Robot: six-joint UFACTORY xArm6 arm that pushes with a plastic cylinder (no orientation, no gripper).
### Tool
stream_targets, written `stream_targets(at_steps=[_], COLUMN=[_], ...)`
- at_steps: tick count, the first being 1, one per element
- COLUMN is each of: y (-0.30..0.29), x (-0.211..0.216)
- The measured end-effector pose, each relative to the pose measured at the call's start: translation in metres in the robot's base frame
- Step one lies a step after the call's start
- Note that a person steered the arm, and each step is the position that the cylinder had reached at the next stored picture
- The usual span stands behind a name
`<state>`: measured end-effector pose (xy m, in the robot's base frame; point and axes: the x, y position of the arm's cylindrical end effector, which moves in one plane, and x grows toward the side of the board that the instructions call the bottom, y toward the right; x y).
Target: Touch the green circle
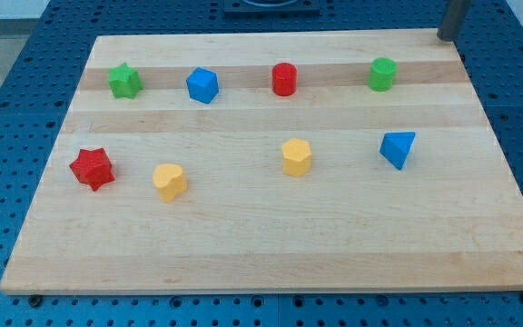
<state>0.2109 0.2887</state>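
Note:
The green circle (382,74) is a short green cylinder standing near the view's top right of the wooden board (271,254). My tip (447,38) is at the board's top right corner, up and to the right of the green circle, with a clear gap between them. Only the lower end of the rod shows; the rest is cut off by the view's top edge.
Along the top row stand a green star (124,81), a blue cube (202,85) and a red cylinder (284,79). In the lower row are a red star (92,168), a yellow heart (169,181), a yellow hexagon (296,156) and a blue triangle (398,149).

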Motion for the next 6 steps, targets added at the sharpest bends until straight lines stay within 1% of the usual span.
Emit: stream_targets(at_steps=[3,6], y=[0.0064,-0.0018], x=[-0.0033,-0.0079])
